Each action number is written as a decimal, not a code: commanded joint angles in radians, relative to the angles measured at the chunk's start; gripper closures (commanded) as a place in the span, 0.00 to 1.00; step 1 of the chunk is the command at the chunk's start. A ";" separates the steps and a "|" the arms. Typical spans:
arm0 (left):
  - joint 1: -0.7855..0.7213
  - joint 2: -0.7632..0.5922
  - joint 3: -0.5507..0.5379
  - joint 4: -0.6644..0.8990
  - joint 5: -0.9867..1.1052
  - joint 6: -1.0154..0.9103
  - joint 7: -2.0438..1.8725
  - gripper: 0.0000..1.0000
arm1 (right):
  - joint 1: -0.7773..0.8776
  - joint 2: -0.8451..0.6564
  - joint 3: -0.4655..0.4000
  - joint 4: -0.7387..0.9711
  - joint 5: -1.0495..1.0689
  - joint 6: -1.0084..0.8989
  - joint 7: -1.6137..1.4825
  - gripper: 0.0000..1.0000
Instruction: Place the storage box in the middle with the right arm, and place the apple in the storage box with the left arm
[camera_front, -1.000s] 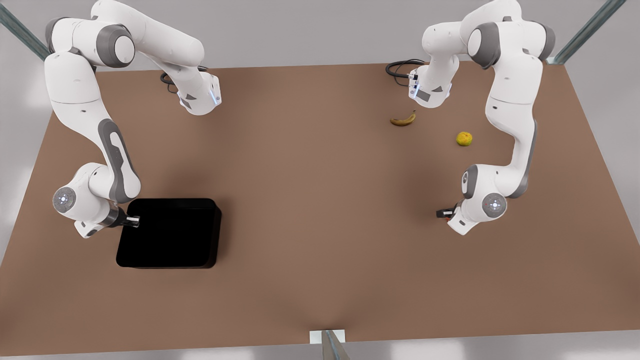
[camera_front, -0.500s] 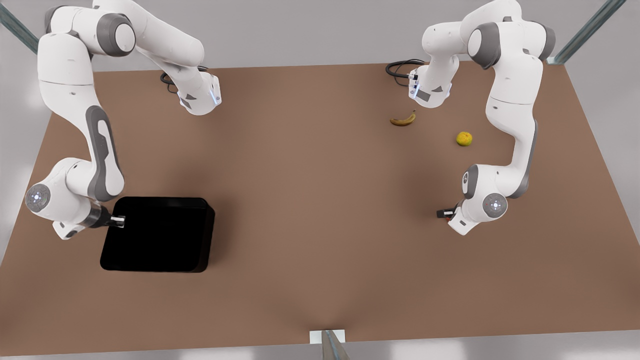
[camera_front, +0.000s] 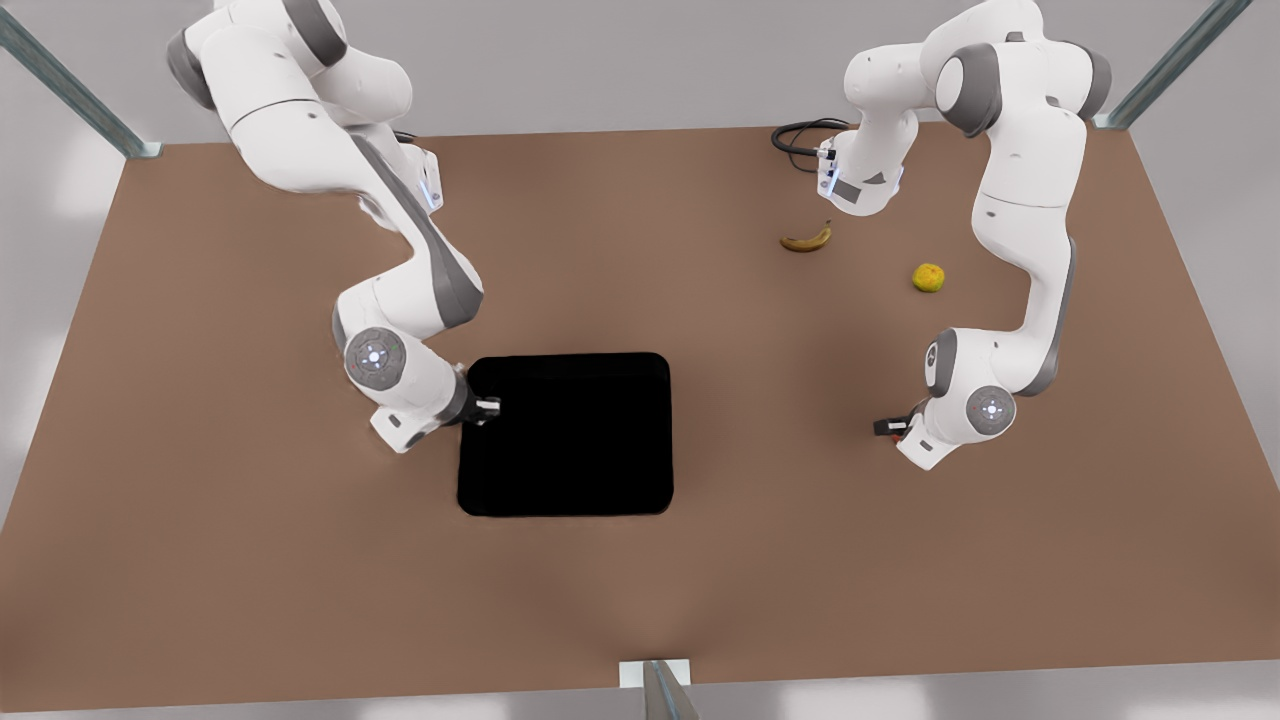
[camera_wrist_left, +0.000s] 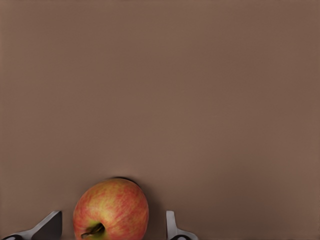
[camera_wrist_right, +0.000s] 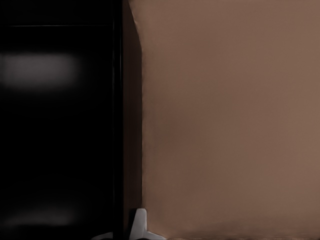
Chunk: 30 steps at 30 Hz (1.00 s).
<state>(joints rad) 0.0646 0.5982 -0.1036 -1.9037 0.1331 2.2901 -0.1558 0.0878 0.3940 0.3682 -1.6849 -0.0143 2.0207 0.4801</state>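
The black storage box (camera_front: 565, 435) is held up above the brown tabletop near the middle. My right gripper (camera_front: 488, 407) is shut on the box's wall on the front view's left side. In the right wrist view one finger (camera_wrist_right: 140, 222) shows outside the box wall (camera_wrist_right: 60, 125). The red apple (camera_wrist_left: 111, 210) with its yellowish patch sits on the table between the fingers of my open left gripper (camera_wrist_left: 112, 216), with a gap on each side. That left gripper (camera_front: 885, 427) hangs low over the table at the front view's right.
A brownish banana (camera_front: 806, 240) and a yellow-green round fruit (camera_front: 929, 277) lie at the back right of the front view. A black cable (camera_front: 800, 135) coils by the far edge. A post (camera_front: 655, 690) stands at the near edge.
The right arm has swung the storage box from the front view's left side to the middle of the table. The left arm has not moved.
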 joint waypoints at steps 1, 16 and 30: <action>0.000 0.000 0.001 0.000 0.000 0.000 0.001 0.00 | 0.010 0.009 0.000 0.010 -0.001 -0.002 0.018 0.79; 0.000 0.002 0.001 0.000 0.000 0.000 0.001 0.04 | 0.211 0.166 0.003 0.037 -0.010 0.147 0.126 0.00; 0.001 0.009 0.001 0.000 0.000 0.006 -0.001 0.33 | -0.398 -0.383 -0.005 0.065 -0.012 -0.459 -0.298 0.00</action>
<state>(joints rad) 0.0661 0.6075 -0.1038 -1.9037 0.1329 2.2955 -0.1579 -0.4280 0.0122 0.3145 -1.6188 -0.0252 1.5622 0.1535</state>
